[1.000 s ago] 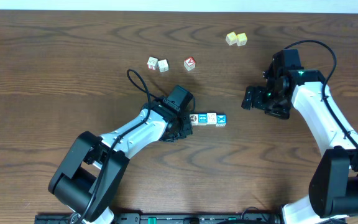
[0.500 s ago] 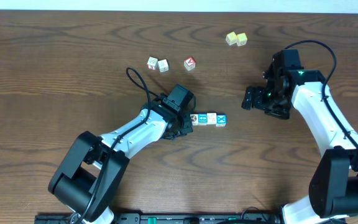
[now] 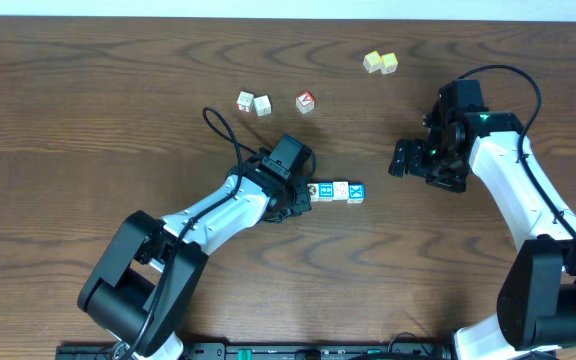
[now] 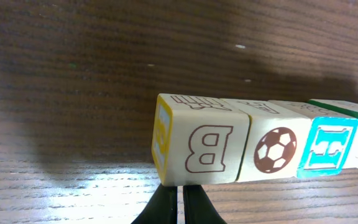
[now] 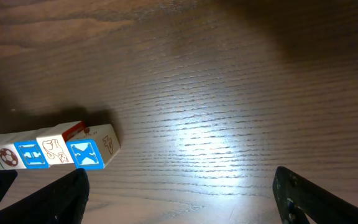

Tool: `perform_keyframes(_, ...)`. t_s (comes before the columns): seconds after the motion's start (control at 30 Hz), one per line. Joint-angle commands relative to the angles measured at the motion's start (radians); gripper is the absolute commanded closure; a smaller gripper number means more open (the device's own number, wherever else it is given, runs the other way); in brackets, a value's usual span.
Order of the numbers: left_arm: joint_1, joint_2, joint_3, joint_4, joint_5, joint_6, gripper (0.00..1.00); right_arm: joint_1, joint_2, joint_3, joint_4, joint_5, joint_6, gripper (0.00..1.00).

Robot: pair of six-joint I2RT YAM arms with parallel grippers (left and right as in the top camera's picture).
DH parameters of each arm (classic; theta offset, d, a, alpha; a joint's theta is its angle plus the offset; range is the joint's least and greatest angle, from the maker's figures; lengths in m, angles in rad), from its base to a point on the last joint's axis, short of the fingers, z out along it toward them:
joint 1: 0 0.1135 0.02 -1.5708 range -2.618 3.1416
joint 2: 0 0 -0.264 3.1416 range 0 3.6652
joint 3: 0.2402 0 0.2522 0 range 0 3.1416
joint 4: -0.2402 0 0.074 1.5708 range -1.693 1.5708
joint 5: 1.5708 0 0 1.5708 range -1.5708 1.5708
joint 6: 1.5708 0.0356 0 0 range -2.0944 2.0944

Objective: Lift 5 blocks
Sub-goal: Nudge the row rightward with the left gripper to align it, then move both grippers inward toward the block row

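Observation:
Five picture blocks lie in a touching row [image 3: 338, 191] on the wood table. In the left wrist view the row runs from a cream B block [image 4: 201, 149] past a soccer-ball block [image 4: 275, 149] to a blue-faced block [image 4: 328, 146]. My left gripper [image 4: 179, 202] is shut, its tips against the B block at the row's left end [image 3: 303, 193]. The right wrist view shows the row at the left, ending in a blue X block [image 5: 82, 154]. My right gripper [image 5: 179, 202] stands open to the right of the row [image 3: 398, 160], apart from it, with nothing between its fingers.
Two cream cubes [image 3: 253, 103] and a red-faced cube [image 3: 305, 101] sit behind the row. A pair of plain yellow cubes [image 3: 379, 62] lies at the back right. A black cable [image 3: 223, 135] loops over the left arm.

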Motion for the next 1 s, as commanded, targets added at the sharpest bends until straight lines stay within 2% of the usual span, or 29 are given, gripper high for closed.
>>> perform_keyframes(0.0, -0.002, 0.015, -0.009, 0.0, -0.02, -0.002, 0.93, 0.005, 0.006, -0.006, -0.002, 0.01, 0.01, 0.08)
perform_keyframes(0.47, 0.003, -0.044, -0.006, -0.039, -0.02, -0.002, 0.93, 0.005, 0.006, -0.006, -0.011, 0.01, 0.01, 0.09)
perform_keyframes(0.5, 0.003, -0.06, -0.006, -0.046, -0.02, -0.002, 0.93, 0.005, 0.006, -0.006, -0.011, 0.01, 0.01, 0.14)
perform_keyframes(0.6, 0.002, -0.128, -0.006, -0.082, -0.02, -0.002, 0.93, 0.005, 0.006, -0.006, -0.017, 0.01, 0.015, 0.56)
perform_keyframes(0.67, 0.003, -0.175, -0.006, -0.103, -0.021, -0.001, 0.93, 0.005, 0.006, -0.007, -0.026, 0.01, 0.037, 0.77)
perform_keyframes(0.73, 0.009, -0.225, -0.006, -0.113, -0.038, 0.025, 0.93, 0.005, 0.006, -0.016, -0.027, 0.01, 0.06, 0.87)
perform_keyframes(0.83, 0.031, -0.285, -0.007, -0.15, -0.18, 0.032, 0.93, 0.006, 0.006, -0.045, -0.018, 0.009, 0.068, 0.97)
perform_keyframes(0.9, 0.055, -0.308, -0.007, -0.179, -0.271, 0.032, 0.93, 0.01, 0.006, -0.075, -0.015, 0.005, 0.083, 0.99)
perform_keyframes(0.97, 0.082, -0.313, -0.007, -0.197, -0.293, 0.032, 0.93, 0.019, 0.006, -0.107, -0.006, -0.031, 0.089, 0.99)
